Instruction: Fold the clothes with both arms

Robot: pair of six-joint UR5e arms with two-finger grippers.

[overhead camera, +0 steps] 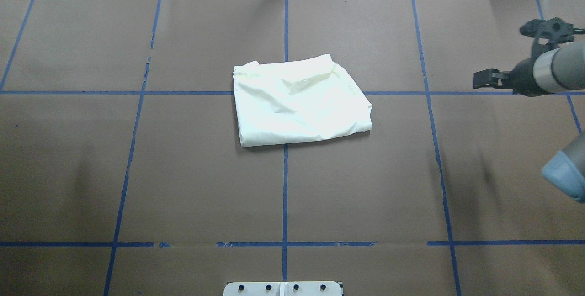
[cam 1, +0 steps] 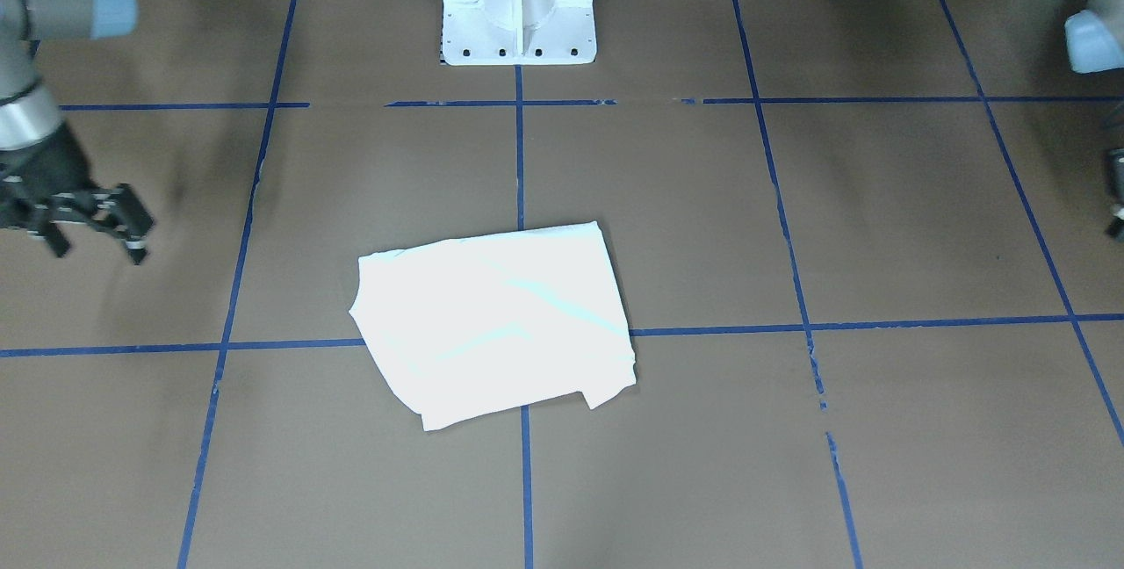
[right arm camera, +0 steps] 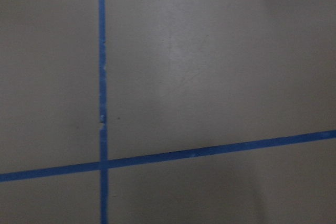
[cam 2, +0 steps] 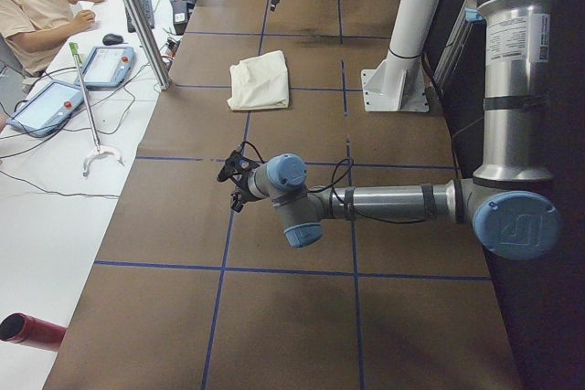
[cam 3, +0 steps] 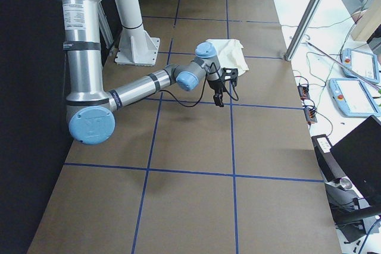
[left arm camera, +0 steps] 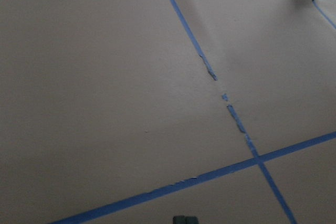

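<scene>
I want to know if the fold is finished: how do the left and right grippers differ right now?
The right gripper stands nearer the folded T-shirt. The left gripper is farther out, beyond the overhead view's edge. The right gripper's jaws are plainly open, while the left gripper's are shut. Both are clear of the T-shirt, over the bare brown table.

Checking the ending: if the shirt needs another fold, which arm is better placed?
Right, likely. The right gripper is open and nearer the T-shirt; the left gripper sits farther out.
</scene>
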